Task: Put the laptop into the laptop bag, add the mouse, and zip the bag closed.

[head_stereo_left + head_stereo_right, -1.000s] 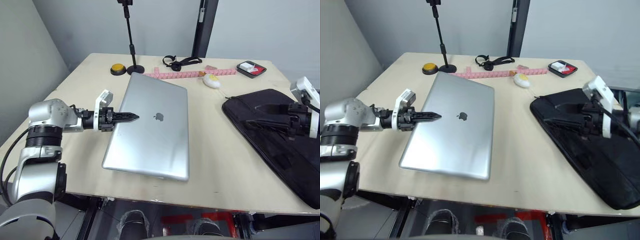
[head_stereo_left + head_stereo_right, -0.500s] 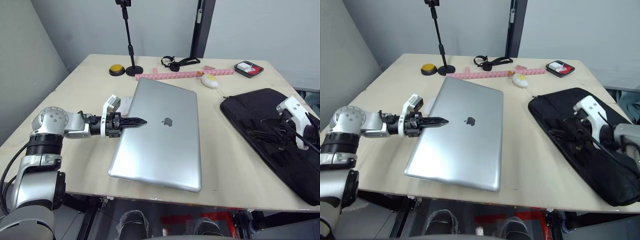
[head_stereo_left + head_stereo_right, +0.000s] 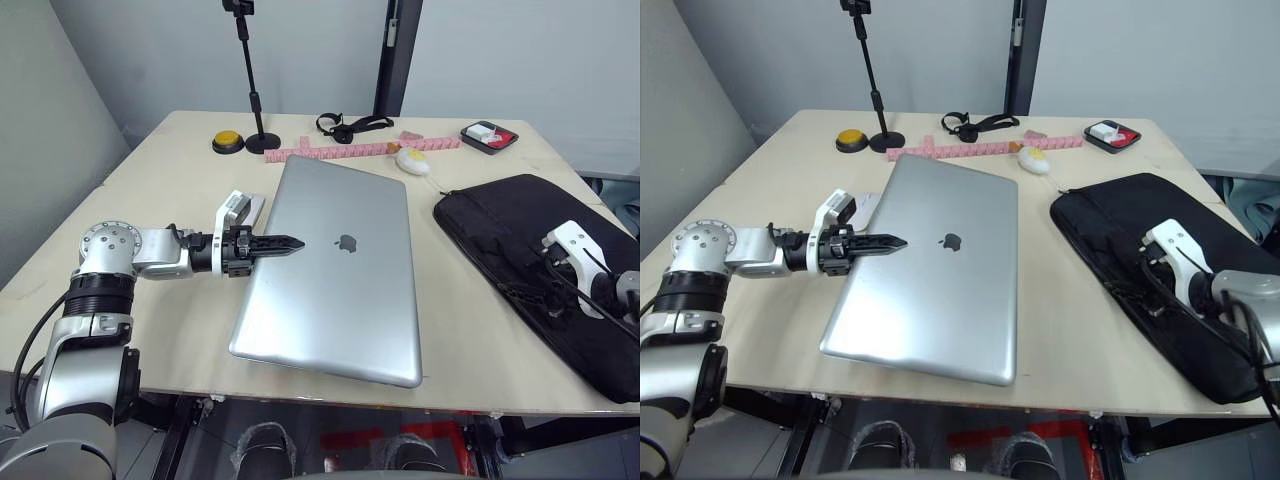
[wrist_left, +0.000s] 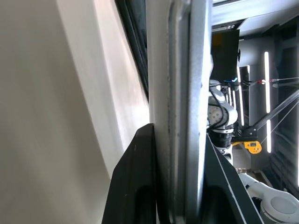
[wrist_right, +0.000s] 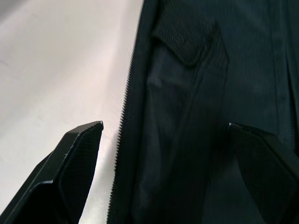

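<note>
Left eye view, laptop [image 3: 335, 270]: closed, silver-grey, lying at a slant on the middle of the table [image 3: 170, 170], its near corner just short of the table's front edge.
Left gripper [image 3: 297, 242]: clamped on the laptop's left edge; in the left wrist view the two black fingers [image 4: 135, 186] press on either side of the thin metal edge.
Laptop bag [image 3: 520, 230]: black, flat on the right part of the table, apart from the laptop, with a strip of bare tabletop between them.
Right gripper [image 3: 1147, 290]: over the bag's near half; in the right wrist view its fingers [image 5: 70, 163] stand wide apart above the bag's zipper edge and dark fabric, holding nothing.
Mouse [image 3: 411, 161]: white, at the far side of the table, just beyond the laptop's far right corner and near the bag's far end.
Pink strip [image 3: 360, 149]: lies along the far side, just behind the mouse.
Yellow button [image 3: 228, 143]: far left, beside the black stand [image 3: 262, 140].
Red-and-white tray [image 3: 489, 134]: far right corner.
</note>
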